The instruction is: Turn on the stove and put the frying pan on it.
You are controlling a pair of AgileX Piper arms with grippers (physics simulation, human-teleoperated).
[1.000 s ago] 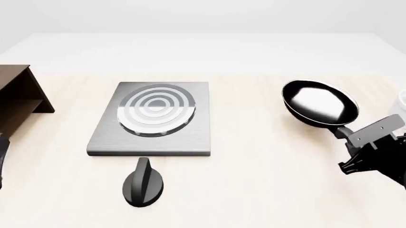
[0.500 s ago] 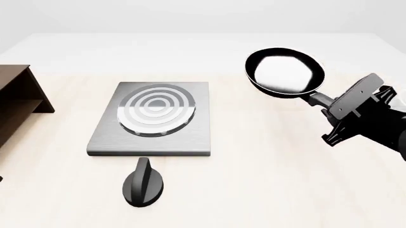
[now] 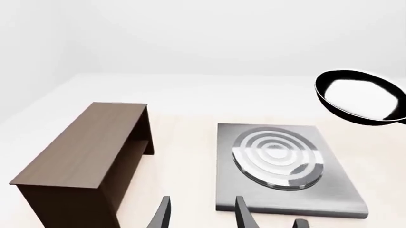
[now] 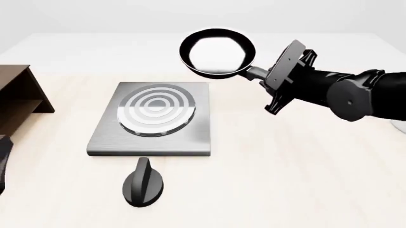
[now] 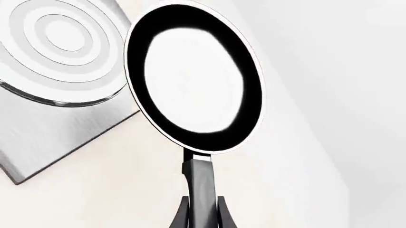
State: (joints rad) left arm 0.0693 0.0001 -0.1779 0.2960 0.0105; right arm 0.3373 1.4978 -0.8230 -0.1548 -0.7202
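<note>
**Black pan aloft, burner waiting below**

Black and glossy inside, the frying pan [image 4: 217, 52] hangs in the air above the table [image 4: 285, 180], carried by the right gripper [image 4: 265, 79], whose jaws are closed snugly on the long handle. In the right wrist view the two fingers [image 5: 182, 216] pinch the handle near its end, and the bowl stands out straight ahead of the jaws, well beyond the fingertips.

Judging from this, the step in hand is the carry toward the stove [image 4: 152, 118]. In the front view the pan sits at about one o'clock from the burner [image 4: 157, 109], beyond the slab's far right corner and raised above it. The next move calls for travel toward seven o'clock, levelling the bowl, then a gentle descent centred on the rings.

The knob [image 4: 143, 183] lies at six o'clock from the slab, untouched. The left gripper [image 3: 201, 216] hovers well to the left of the stove, its jaws apart and holding nothing.
</note>
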